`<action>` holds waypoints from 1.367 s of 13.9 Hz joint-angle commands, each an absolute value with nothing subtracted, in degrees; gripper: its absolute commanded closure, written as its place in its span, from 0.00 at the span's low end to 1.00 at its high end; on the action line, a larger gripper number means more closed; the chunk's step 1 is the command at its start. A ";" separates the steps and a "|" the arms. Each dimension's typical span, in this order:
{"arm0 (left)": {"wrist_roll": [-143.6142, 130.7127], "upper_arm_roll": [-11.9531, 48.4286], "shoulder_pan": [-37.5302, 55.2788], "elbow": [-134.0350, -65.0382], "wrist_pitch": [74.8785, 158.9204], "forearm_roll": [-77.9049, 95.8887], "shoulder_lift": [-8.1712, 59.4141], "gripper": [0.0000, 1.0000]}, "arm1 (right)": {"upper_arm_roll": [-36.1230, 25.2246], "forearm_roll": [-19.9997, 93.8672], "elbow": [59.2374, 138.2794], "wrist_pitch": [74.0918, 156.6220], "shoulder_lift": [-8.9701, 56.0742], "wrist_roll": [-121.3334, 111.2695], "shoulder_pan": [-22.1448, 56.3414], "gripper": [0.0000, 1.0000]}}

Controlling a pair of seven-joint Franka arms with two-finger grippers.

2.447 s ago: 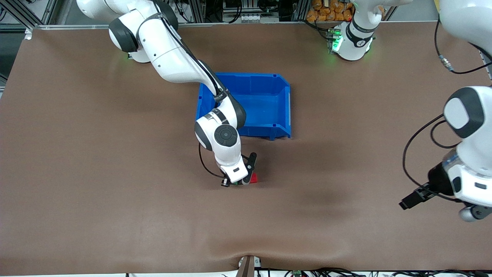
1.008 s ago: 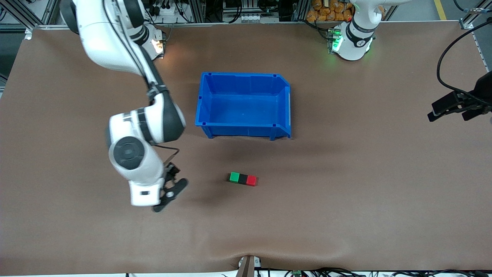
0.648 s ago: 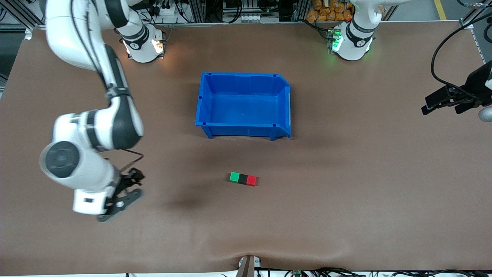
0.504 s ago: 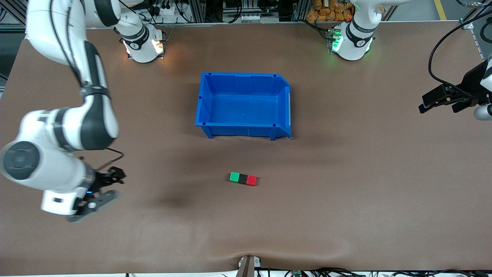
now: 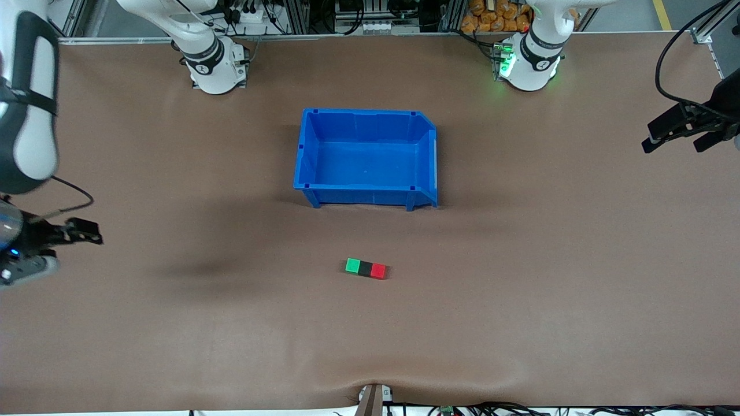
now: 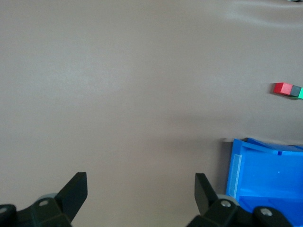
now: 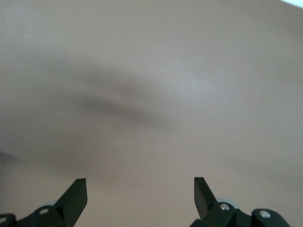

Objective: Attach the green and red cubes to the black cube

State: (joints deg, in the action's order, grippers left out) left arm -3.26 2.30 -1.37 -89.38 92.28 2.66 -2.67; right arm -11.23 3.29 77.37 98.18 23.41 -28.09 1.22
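Note:
The green cube (image 5: 352, 266), black cube (image 5: 365, 268) and red cube (image 5: 378, 271) lie in one touching row on the brown table, black in the middle, nearer the front camera than the blue bin (image 5: 364, 112). The left wrist view also shows the red cube (image 6: 282, 88), the black cube (image 6: 295, 90) and a sliver of the green cube (image 6: 301, 92). My left gripper (image 5: 673, 141) (image 6: 139, 182) hangs open and empty over bare table at the left arm's end. My right gripper (image 5: 78, 240) (image 7: 139, 182) is open and empty over bare table at the right arm's end.
The blue bin (image 6: 265, 156) stands empty mid-table, between the arm bases and the cubes. A small fixture (image 5: 373, 398) sits at the table edge closest to the front camera. The brown cover wrinkles near that edge.
The right arm has swung away from the cube row toward its own end of the table, gripper open. The left gripper moved well sideways and up. The cube row has not moved.

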 commanded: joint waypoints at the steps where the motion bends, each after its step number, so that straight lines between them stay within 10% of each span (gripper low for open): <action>1: -1.32 2.64 -1.76 -90.27 93.08 0.01 -3.43 0.00 | -10.11 4.48 85.58 98.96 16.02 -27.42 -0.70 0.00; 19: 3.52 2.29 -4.04 -86.48 89.74 0.00 -1.76 0.00 | -5.89 2.20 95.45 87.01 -0.97 -2.28 -1.41 0.00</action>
